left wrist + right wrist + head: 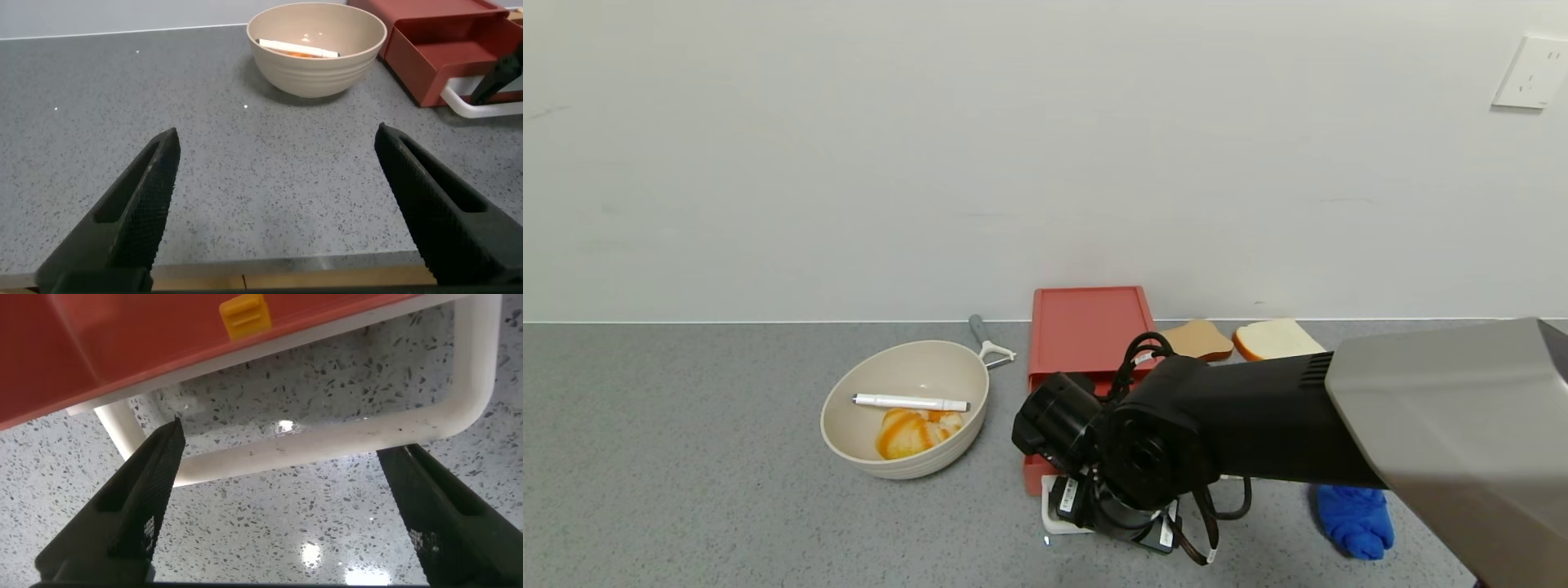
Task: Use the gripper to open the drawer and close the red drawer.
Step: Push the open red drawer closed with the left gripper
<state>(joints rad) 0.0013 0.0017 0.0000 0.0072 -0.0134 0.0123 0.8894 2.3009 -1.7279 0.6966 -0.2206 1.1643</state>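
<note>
Nearest the head camera, the grey shell of the right arm (1445, 425) is seen reaching in from the right, ending in a black wrist hung with looped cables. The right gripper (1086, 523) is held low over the grey countertop (686, 474), at the near end of the red drawer (1086, 327). In the right wrist view its two black fingers (139, 506) are spread wide apart, and the white loop handle (327, 441) is seen between and just beyond them, with no contact visible. A small yellow tab (243, 314) is seen on the drawer's front edge above the handle.

The drawer box is placed near the middle of the counter, its far end close to the white wall (1013, 147). In the left wrist view the drawer tray (458, 49) is shown pulled out toward the near side, below the red box top.

The left gripper (278, 204) is kept well to the left of the drawer, hovering over bare counter, its fingers likewise wide apart and holding nothing.

To the left of the drawer a cream bowl (849, 425) is set, in which a white pen (911, 402) and an orange-and-white item (915, 431) are held. A peeler (990, 343) is laid just beyond the bowl. Two bread slices (1241, 339) are laid to the right of the drawer, and a blue cloth (1356, 518) is left on the near right.
</note>
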